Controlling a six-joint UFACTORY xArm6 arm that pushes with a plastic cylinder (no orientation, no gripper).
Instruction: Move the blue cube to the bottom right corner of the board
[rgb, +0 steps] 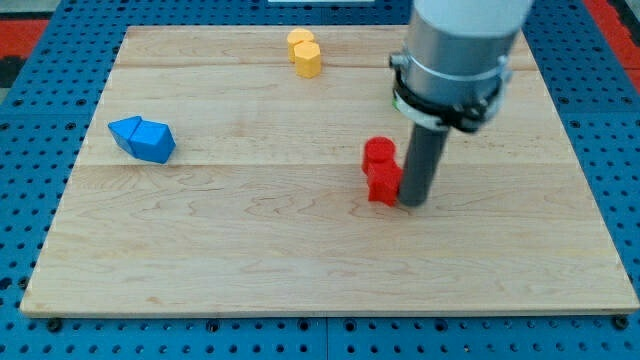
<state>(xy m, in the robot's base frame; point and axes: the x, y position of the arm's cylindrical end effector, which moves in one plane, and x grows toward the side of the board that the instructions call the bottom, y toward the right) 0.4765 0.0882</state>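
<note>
This looks like a robotics lab bench. A pale wooden board (300, 250) lies on a blue perforated mounting plate (30, 200) whose rows of holes frame the board on all sides. Above the board's right half hangs a grey cylindrical robot arm (455, 50).

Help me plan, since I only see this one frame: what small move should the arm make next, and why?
Probably draw my tip away from the red block beside it and head toward the view's left, beyond the blue block. That block sits near the board's left edge, so it must be pushed rightward and down.
</note>
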